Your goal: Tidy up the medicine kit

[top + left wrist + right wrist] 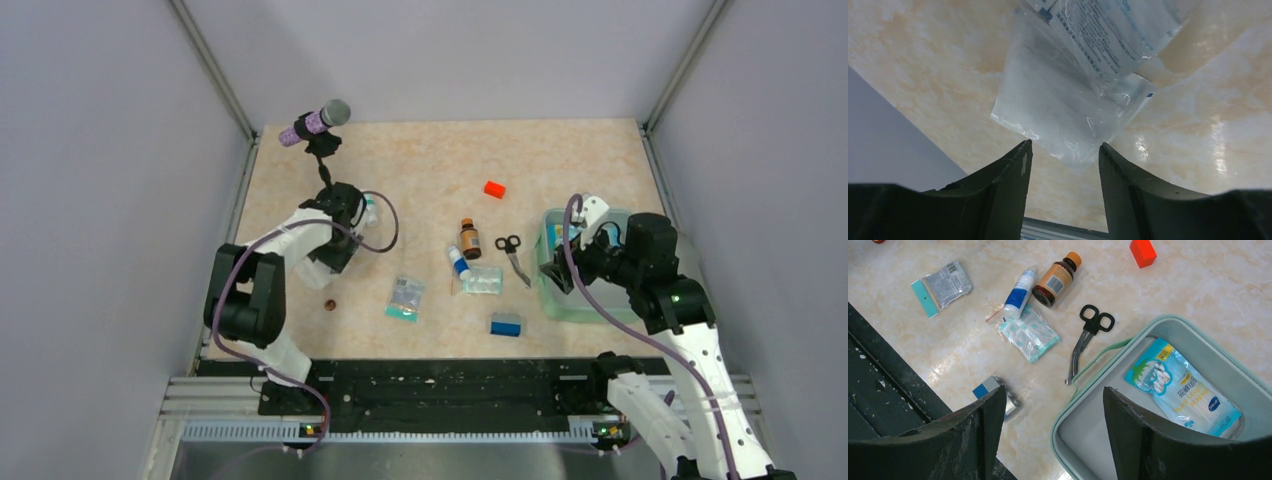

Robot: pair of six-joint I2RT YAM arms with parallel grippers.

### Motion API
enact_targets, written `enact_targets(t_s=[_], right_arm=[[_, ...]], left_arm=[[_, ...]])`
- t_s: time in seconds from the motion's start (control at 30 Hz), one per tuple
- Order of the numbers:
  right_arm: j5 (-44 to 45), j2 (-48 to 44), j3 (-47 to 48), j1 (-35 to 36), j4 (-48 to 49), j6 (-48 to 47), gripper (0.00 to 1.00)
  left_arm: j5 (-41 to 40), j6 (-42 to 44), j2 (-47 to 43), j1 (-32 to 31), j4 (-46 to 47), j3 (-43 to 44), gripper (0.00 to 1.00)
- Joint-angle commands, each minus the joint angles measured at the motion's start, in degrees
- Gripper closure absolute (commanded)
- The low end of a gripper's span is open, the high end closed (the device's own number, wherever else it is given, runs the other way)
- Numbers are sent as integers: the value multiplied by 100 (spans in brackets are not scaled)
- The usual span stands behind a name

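My left pincer (1064, 145) is released, jaws spread; a corner of the clear printed plastic pouch (1058, 100) lies between the tips, unpinched. My right pincer (1053, 388) is likewise released, above the pale mint-green square plastic medicine kit (1088, 435). The kit lies open at the right of the beige marbled table (440, 160), a blue-and-white sachet (1180, 390) inside.

Lab rig: grey panel walls (100, 200), alu rail (400, 430).

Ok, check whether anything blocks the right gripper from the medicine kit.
Nothing visible does. The right gripper hangs open directly above the medicine kit, whose tray is uncovered. Only a blue-and-white packet lies inside it.
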Motion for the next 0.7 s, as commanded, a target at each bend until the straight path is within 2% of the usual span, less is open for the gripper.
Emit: enact_targets(t_s=[0.0, 0.1, 0.27, 0.33, 0.5, 0.67], right_arm=[[-47, -156, -35, -28, 141, -49, 30], [-36, -165, -26, -33, 101, -59, 30], [3, -179, -3, -27, 42, -93, 30], [-8, -175, -4, -33, 39, -108, 30], [-30, -124, 54, -27, 22, -129, 30], [-613, -76, 62, -27, 30, -365, 30]], left_arm=[[-321, 387, 377, 98, 459, -255, 44], [-270, 402, 650, 107, 550, -265, 51], [77, 414, 746, 107, 405, -229, 93], [292, 388, 565, 107, 207, -209, 100], [1517, 311, -436, 67, -566, 11, 100], [3649, 460, -1571, -178, -1214, 357, 100]])
